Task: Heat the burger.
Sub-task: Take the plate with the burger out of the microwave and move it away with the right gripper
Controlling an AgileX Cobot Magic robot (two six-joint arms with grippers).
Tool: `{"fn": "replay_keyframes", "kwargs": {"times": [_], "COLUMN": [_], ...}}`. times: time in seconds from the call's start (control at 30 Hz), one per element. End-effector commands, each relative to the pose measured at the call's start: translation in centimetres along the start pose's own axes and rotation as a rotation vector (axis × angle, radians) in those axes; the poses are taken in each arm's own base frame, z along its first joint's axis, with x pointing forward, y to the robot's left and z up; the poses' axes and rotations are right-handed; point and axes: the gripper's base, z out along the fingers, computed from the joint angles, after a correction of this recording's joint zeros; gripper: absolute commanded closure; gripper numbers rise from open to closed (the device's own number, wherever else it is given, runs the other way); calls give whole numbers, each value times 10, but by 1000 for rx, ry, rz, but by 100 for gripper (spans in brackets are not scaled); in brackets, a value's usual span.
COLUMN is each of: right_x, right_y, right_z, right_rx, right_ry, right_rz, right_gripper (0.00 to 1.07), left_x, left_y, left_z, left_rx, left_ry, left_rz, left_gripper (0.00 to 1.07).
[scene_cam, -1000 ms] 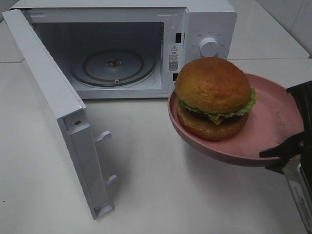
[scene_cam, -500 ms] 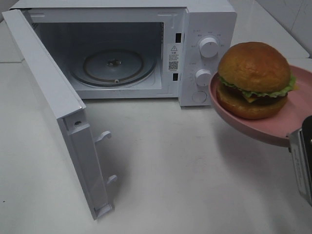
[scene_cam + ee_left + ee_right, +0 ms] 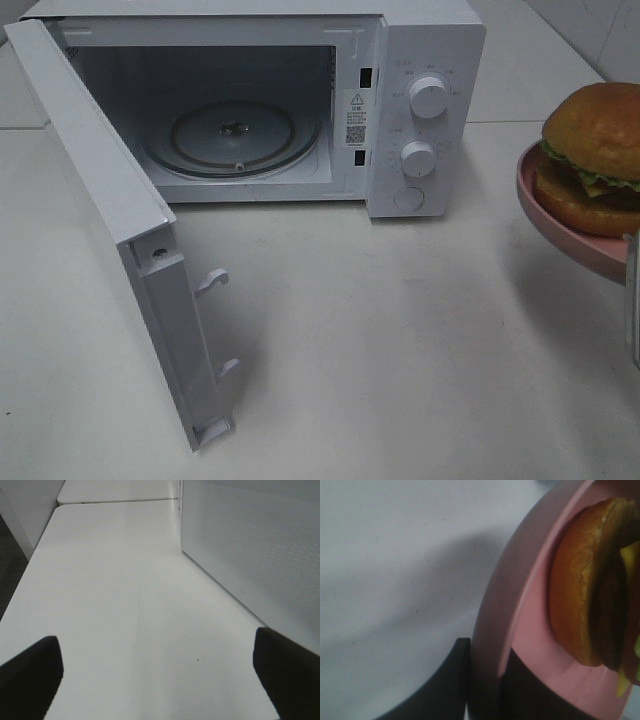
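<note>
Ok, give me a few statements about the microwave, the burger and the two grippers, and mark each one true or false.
1. The microwave door stands open. True.
2. The burger sits on the glass turntable. False: it rests on the pink plate at the right edge, outside the oven.
3. The right gripper pinches the plate's rim with its fingers. True.
4. The left gripper holds the door. False: it is open over the bare table, beside the door.
5. The front panel carries two round knobs. True.
</note>
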Motion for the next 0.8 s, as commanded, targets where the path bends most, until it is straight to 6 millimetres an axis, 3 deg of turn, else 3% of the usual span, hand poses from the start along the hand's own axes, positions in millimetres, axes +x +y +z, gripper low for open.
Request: {"fn": "replay_keyframes", "kwargs": {"times": [0.03, 0.43, 0.8], "right_x": [5, 11, -6], "right_y": [-8, -6, -10], "right_z": [-3, 13, 40], "right_rx": [78, 72, 106], "right_ry": [37, 282, 417], "right_rz": [80, 293, 546], "right_gripper": [107, 107, 107], "left_x": [1, 1, 1], "left_y": [-1, -1, -1], "left_z": [-2, -2, -2], "left_rx": [-3, -3, -3], "left_ry": [-32, -32, -32], "left_rz": [-2, -2, -2], "left_gripper": [9, 9, 9]}}
